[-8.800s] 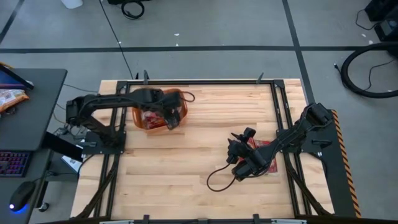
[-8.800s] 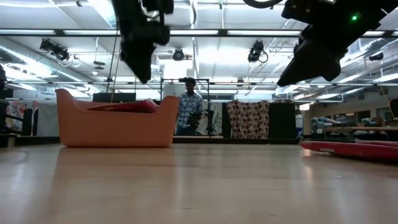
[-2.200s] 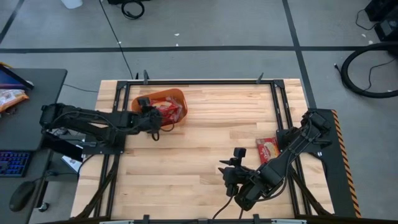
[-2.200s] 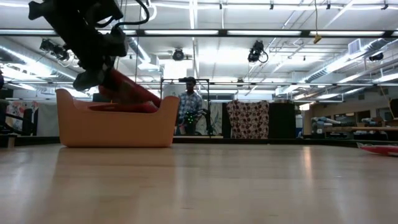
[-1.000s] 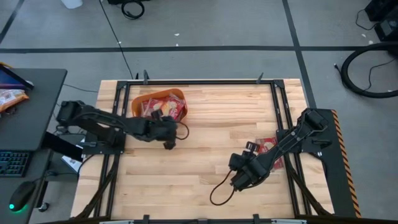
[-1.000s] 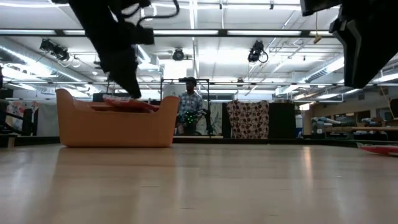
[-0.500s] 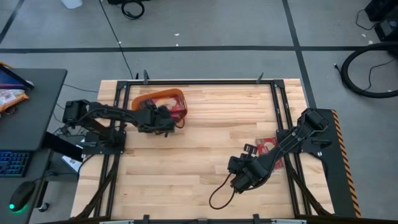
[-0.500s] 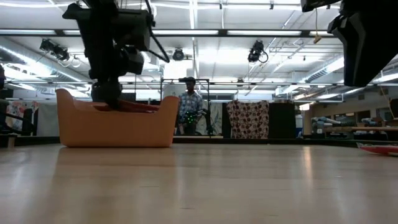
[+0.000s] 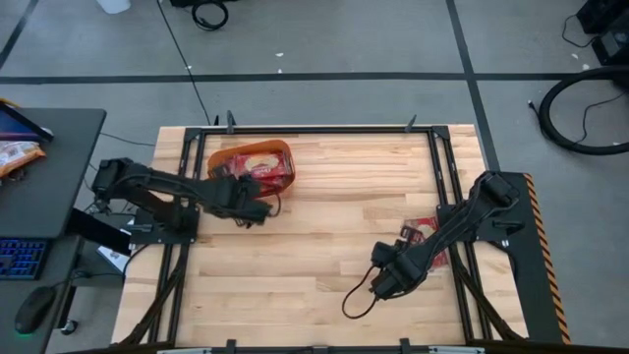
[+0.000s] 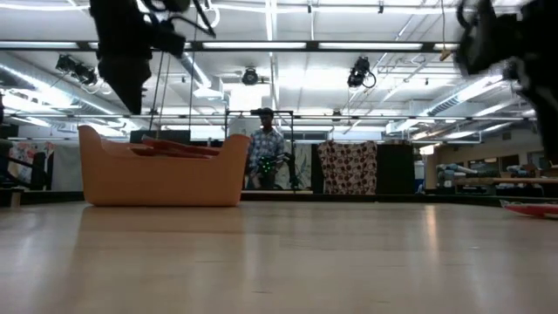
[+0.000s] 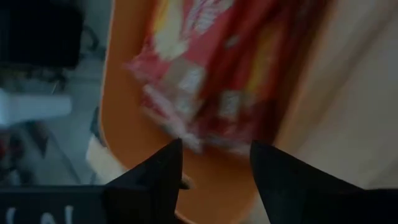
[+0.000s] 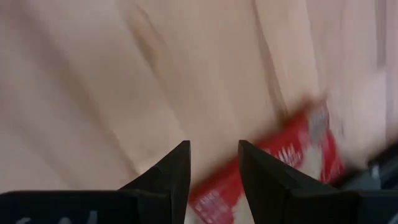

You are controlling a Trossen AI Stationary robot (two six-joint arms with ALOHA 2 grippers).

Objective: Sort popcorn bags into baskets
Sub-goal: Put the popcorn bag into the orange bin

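- Popcorn bags (image 9: 257,163) fill the orange basket (image 9: 218,160) at the table's far left in the high view; 1 bag on the table (image 9: 425,234) lies near the right edge. The left gripper (image 9: 254,208), over the basket half a second ago, has pulled back just beside its near side. I judge that a bag was delivered.
- Low view: bags lie flat at the basket's rim; wide bare table between both sides gives free room.
- Left wrist view: the fingers (image 11: 155,180) stand apart, holding nothing.
- Right wrist view: the right gripper (image 12: 214,163) is parted and empty, with the remaining bag just ahead, probably the next pick.
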